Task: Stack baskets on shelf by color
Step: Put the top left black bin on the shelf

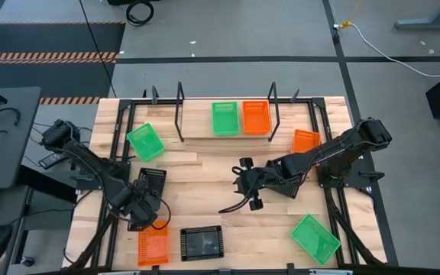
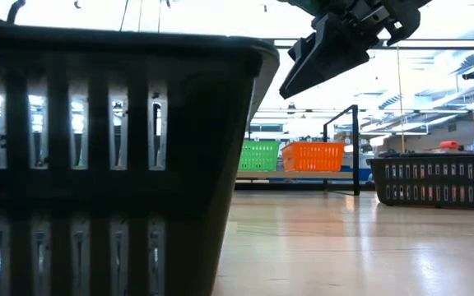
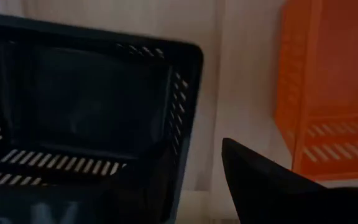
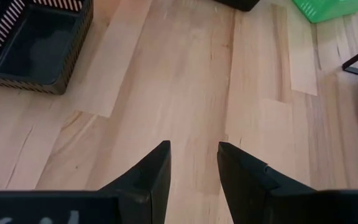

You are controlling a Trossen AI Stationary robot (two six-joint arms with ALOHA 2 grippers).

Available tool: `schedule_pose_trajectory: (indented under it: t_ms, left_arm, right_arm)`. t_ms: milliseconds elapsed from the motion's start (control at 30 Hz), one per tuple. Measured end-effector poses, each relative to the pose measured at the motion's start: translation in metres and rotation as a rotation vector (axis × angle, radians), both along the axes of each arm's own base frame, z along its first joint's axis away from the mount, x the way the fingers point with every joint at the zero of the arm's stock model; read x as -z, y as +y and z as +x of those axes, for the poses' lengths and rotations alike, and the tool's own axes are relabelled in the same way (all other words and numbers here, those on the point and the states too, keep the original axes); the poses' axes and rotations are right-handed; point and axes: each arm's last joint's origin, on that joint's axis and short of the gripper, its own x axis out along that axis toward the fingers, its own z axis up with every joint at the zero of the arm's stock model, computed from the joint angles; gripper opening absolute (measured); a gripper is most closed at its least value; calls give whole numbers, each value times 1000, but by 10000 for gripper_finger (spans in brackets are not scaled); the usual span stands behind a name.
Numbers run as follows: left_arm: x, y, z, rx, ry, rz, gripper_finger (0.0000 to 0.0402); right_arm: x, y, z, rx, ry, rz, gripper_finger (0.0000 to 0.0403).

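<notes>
On the shelf (image 1: 197,130) at the far side, a green basket (image 1: 224,118) and an orange basket (image 1: 255,117) stand side by side. Loose on the table lie a green one (image 1: 144,141), an orange one (image 1: 305,140), a green one (image 1: 315,238), a black one (image 1: 202,243) and an orange one (image 1: 153,244). My left gripper (image 1: 138,208) points down over the near end of another black basket (image 1: 151,182). It is open, with one finger (image 3: 260,186) outside the basket's end wall (image 3: 188,118) and apart from it. My right gripper (image 4: 194,162) hangs open over bare wood mid-table.
The shelf's black upright rods (image 1: 179,114) rise beside the stacked places. The low view is half filled by the near black basket (image 2: 97,148). It also shows a further black basket (image 2: 434,181) at the right. Bare wood lies between the two arms.
</notes>
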Motion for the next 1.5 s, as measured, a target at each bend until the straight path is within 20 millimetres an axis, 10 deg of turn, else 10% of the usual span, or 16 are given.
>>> schedule_pose_trajectory:
  t_ms: [433, 733, 1133, 1500]
  left_arm:
    - [35, -7, 10, 7, 77, 179, 143]
    - [41, -9, 13, -43, 122, 153, 17]
    - [-28, -4, 67, 56, -82, 226, 4]
    - [-68, 65, 125, 74, -256, 371, 2]
  right_arm:
    - [-1, 5, 0, -9, -17, 11, 137]
    - [-2, 7, 1, -28, -35, 2, 137]
    - [-1, 6, -1, -33, -9, -11, 137]
    - [5, 5, -7, -33, 68, -33, 137]
